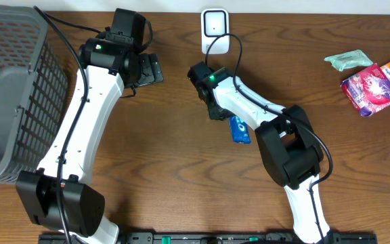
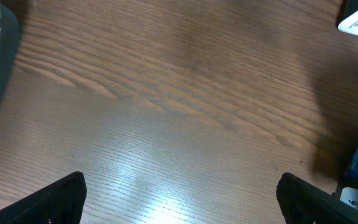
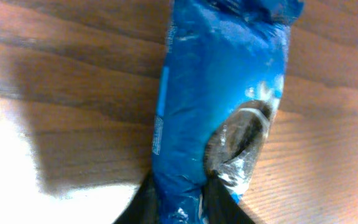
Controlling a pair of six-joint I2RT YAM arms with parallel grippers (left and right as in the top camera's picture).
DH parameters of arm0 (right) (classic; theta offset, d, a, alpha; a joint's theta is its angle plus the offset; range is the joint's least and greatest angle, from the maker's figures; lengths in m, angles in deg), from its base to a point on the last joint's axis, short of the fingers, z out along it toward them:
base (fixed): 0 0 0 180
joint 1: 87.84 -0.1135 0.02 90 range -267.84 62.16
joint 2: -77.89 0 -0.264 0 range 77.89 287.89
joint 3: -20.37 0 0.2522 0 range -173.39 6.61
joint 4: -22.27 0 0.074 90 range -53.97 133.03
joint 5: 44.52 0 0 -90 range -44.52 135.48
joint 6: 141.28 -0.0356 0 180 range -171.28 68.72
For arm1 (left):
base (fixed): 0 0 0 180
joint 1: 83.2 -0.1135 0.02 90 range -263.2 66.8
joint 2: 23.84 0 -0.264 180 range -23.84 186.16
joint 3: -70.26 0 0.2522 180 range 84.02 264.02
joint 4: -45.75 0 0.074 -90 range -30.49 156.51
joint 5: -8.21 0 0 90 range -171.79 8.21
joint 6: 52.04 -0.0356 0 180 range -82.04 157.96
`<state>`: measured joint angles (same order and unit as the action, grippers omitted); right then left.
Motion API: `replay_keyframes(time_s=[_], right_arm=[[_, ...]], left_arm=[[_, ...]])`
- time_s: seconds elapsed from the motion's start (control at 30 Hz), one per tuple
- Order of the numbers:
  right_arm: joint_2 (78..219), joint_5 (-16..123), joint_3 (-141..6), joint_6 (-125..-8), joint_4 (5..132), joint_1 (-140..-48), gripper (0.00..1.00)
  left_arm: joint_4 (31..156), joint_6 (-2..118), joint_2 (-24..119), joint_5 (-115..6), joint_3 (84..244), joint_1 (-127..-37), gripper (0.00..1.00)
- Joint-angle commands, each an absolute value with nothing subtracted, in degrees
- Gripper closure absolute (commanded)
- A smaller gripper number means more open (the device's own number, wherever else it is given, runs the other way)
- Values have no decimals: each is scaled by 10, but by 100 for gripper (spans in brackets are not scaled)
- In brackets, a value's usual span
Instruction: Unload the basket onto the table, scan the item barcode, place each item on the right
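Your right gripper (image 3: 182,202) is pinched down on the near end of the blue snack packet (image 3: 216,93). The dark fingers (image 3: 143,202) sit on either side of the crimped end, so it's gripped. Can't tell if the packet is off the tabletop (image 2: 166,93) or only just touching it.

In the overhead view the packet lies mid-table under the right forearm. The white scanner (image 1: 215,26) stands at the far edge, a fair way up from the packet.

Step looks like grasp made, carry not yet started. Next you'd need to lift, take the packet toward the scanner, and turn the wrist so the barcode faces it. Hold is on one end only, so expect the packet to droop or swing.

Packet is glossy blue film, crinkled, with a dark round cookie picture on the upper face and a strip of small print along one edge. No barcode is visible here, so it's likely underneath.

Your left gripper (image 2: 182,202) is fully spread and empty over bare wood, near the grey basket (image 1: 12,88). Other packets (image 1: 370,88) sit well off to the right.
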<state>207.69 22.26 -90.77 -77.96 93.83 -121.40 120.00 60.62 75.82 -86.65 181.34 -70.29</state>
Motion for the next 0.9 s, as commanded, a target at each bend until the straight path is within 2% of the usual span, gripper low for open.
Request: replay_keyframes(time_s=[0.0, 0.17, 0.43, 0.57, 0.7, 0.87], right_arm=[[2117, 251, -900, -787, 937, -1202, 99], [2097, 342, -923, -778, 953, -1177, 99], [2027, 769, -979, -611, 960, -1086, 99], [2023, 884, -976, -578, 973, -1041, 99], [2024, 960, -922, -573, 942, -1002, 99], [2027, 1036, -794, -613, 826, -952, 99]], left_arm=[[1203, 605, 761, -872, 1816, -704, 2], [1203, 605, 761, -872, 1816, -704, 2], [1203, 605, 761, -872, 1816, -704, 2], [1203, 605, 761, -872, 1816, -704, 2], [1203, 605, 761, -872, 1816, -704, 2], [1203, 605, 761, -872, 1816, -704, 2]])
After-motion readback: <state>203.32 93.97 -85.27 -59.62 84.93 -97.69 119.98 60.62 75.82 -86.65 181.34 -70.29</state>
